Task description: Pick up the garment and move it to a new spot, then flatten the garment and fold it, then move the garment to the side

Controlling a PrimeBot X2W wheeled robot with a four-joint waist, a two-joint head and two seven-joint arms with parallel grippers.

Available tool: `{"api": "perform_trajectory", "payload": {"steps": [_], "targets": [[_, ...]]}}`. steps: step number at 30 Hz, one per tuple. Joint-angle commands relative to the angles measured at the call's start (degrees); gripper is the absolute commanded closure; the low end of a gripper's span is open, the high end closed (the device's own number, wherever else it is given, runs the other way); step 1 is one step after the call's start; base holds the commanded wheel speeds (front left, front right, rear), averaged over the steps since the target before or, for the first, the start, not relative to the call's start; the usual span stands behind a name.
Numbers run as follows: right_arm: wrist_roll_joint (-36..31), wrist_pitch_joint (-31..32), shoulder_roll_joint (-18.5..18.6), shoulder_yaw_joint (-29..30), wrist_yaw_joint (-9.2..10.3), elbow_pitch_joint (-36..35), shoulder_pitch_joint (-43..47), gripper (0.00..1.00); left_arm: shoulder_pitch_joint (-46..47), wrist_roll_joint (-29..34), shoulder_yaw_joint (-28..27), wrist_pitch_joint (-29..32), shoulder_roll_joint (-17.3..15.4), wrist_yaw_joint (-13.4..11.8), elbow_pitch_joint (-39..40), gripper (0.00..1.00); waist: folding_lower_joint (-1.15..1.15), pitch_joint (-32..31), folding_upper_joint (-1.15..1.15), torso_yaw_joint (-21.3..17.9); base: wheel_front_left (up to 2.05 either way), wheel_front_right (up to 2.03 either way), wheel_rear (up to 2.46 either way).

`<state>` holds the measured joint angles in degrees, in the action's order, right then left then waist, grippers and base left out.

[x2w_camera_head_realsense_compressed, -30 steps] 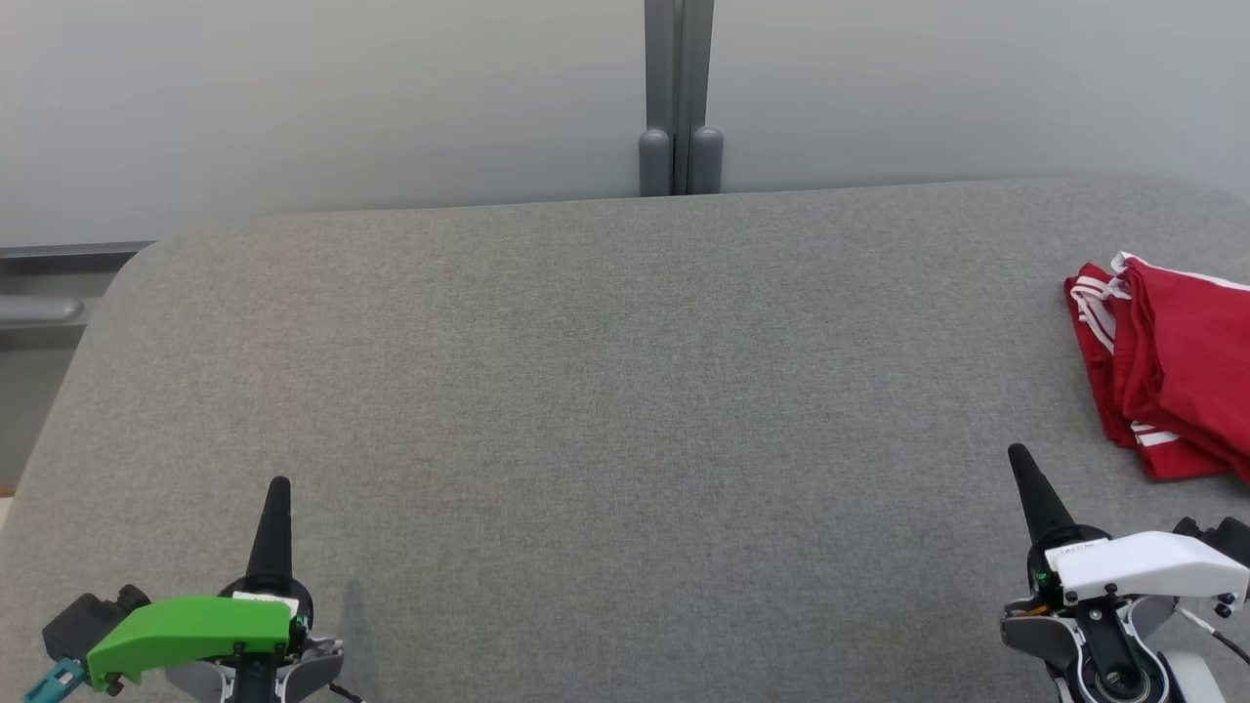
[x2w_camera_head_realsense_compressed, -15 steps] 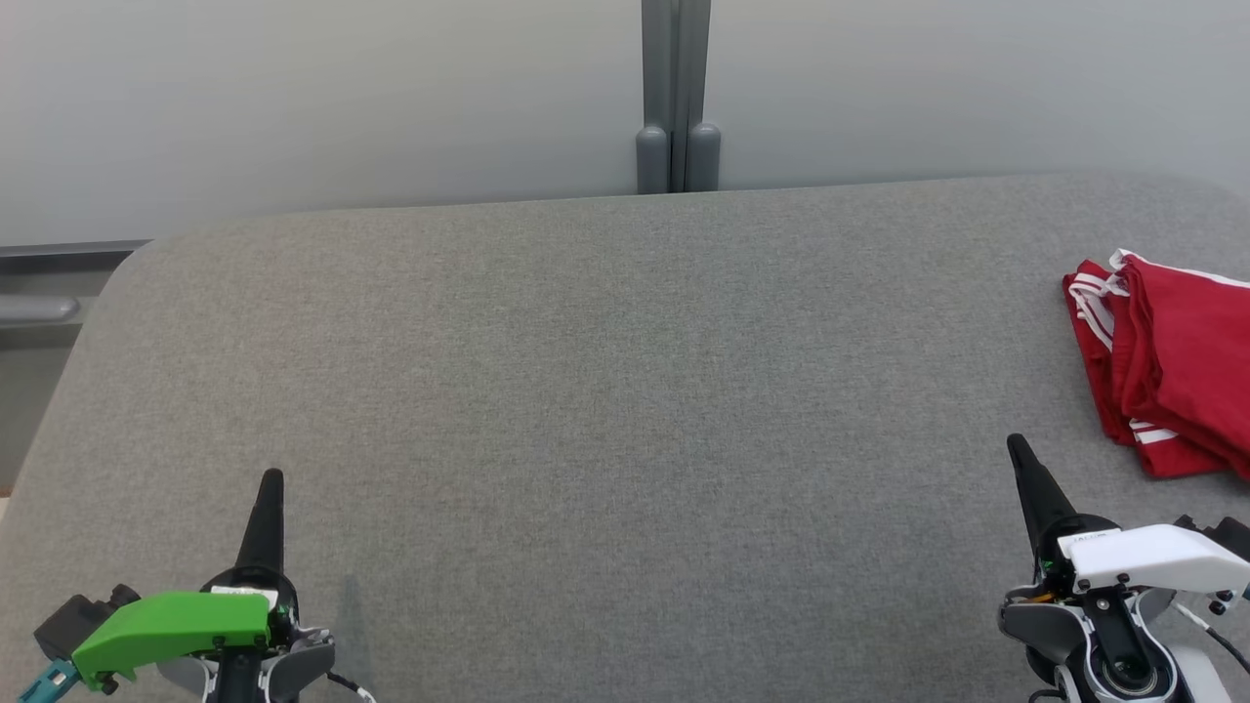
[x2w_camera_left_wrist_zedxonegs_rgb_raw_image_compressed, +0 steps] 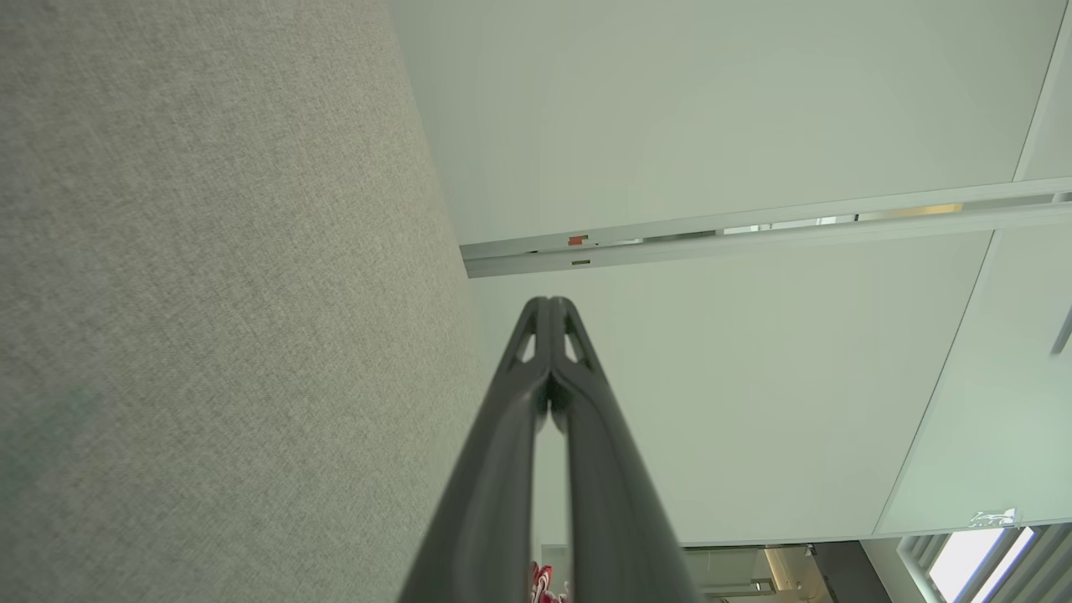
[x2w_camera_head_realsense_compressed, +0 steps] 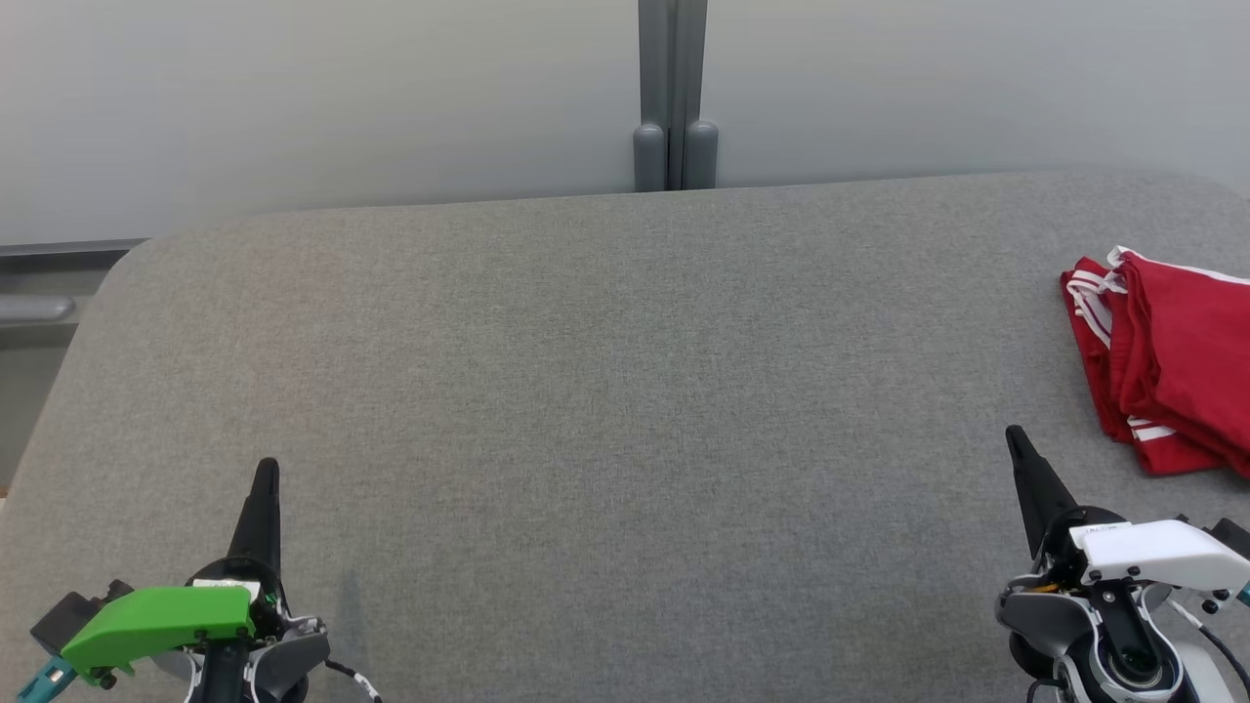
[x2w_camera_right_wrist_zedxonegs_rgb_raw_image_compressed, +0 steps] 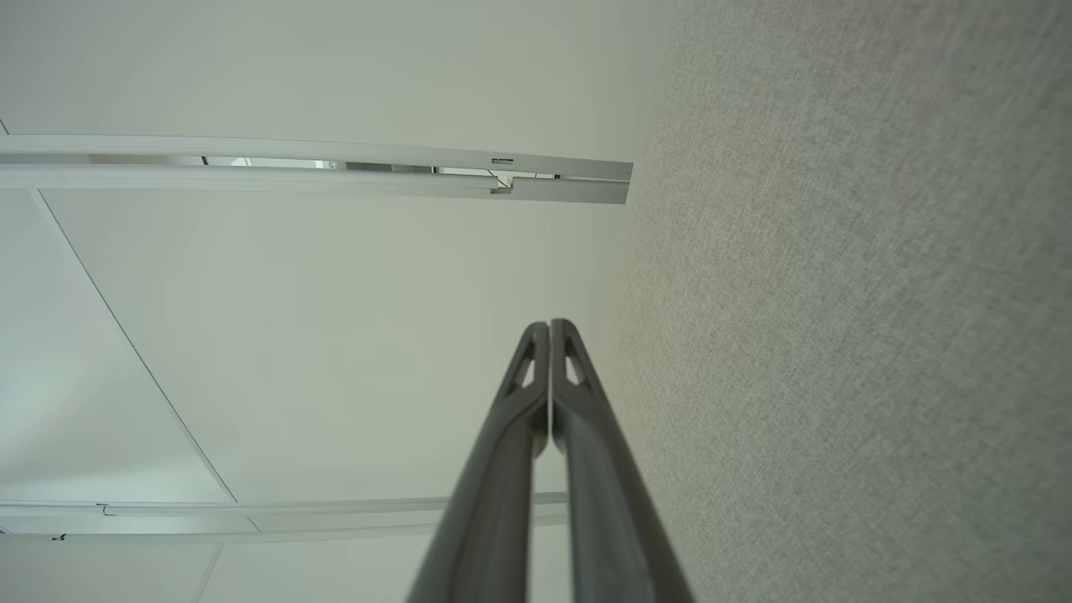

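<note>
The garment [x2w_camera_head_realsense_compressed: 1177, 361] is red with white stripes and lies folded at the right edge of the grey table [x2w_camera_head_realsense_compressed: 605, 391], partly cut off by the head view's border. A sliver of the garment [x2w_camera_left_wrist_zedxonegs_rgb_raw_image_compressed: 540, 582] peeks out behind the fingers in the left wrist view. My right gripper [x2w_camera_head_realsense_compressed: 1016, 441] is shut and empty, in front of the garment and slightly left of it, apart from it. My left gripper [x2w_camera_head_realsense_compressed: 266, 471] is shut and empty near the front left of the table. Both wrist views show the two fingertips pressed together: left gripper [x2w_camera_left_wrist_zedxonegs_rgb_raw_image_compressed: 550, 303], right gripper [x2w_camera_right_wrist_zedxonegs_rgb_raw_image_compressed: 549, 325].
A pale wall runs behind the table with a grey post [x2w_camera_head_realsense_compressed: 672, 98] at its middle. A grey rail [x2w_camera_head_realsense_compressed: 39, 310] sits off the table's left edge. The table's far corners are rounded.
Both grippers have risen slightly and stayed shut. The head view has shifted a little. The garment lies as before.
</note>
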<state>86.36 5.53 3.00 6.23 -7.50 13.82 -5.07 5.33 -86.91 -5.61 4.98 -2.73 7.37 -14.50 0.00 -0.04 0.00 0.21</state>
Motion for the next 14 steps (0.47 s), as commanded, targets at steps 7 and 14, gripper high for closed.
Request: {"api": "perform_trajectory", "payload": {"steps": [7, 14], "targets": [[3.5, 0.7, 0.0, 0.3, 0.01, 0.1, -1.2, 1.00, 1.2, -3.3, -0.7, 1.0, -0.4, 0.2, 0.5, 1.00, 0.00, 0.1, 0.00, -0.1, 0.00, 0.00, 0.00], [6.1, 1.1, -0.1, 0.4, 0.01, 0.3, -1.4, 1.00, 1.3, -5.6, -1.0, 1.6, -0.4, 0.2, 0.6, 1.00, 0.00, 0.2, 0.00, -0.2, 0.00, 0.00, 0.00]]}}
